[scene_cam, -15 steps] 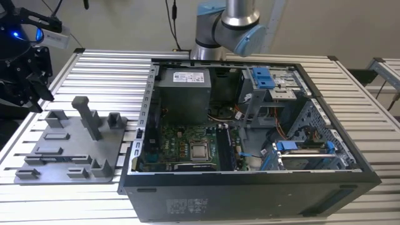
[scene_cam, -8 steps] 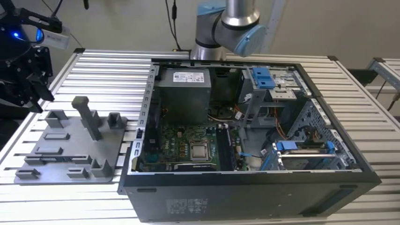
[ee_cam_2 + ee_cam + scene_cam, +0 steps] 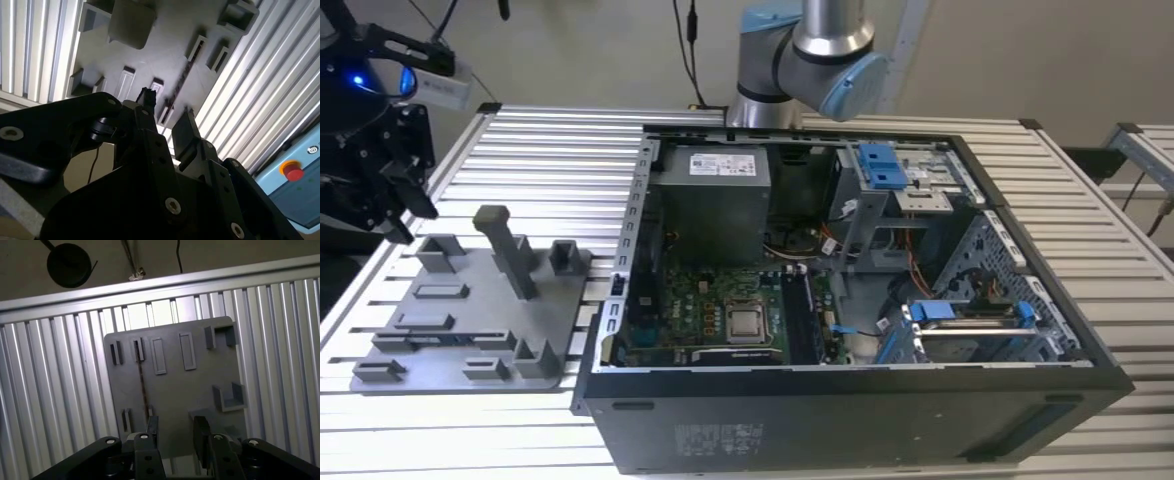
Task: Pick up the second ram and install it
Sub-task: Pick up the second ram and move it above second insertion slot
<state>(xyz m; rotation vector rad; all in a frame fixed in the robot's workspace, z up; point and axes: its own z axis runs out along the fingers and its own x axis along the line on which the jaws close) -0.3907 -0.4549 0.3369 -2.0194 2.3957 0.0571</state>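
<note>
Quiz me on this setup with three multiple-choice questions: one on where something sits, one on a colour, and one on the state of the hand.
1. In the exterior view, where does the grey fixture plate lie relative to the open computer case?
A) inside it
B) on the exterior view's left of it
C) on the exterior view's right of it

2. What colour are the plastic clips inside the case?
A) red
B) yellow
C) blue

3. What state is the hand in?
A) open and empty
B) shut on a green stick
C) shut on a cable

Answers:
1 B: the plate rests on the slatted table beside the case.
2 C: the clips at the drive bays are blue.
3 A: in both wrist views the plate shows through the gap between the fingers.
</note>
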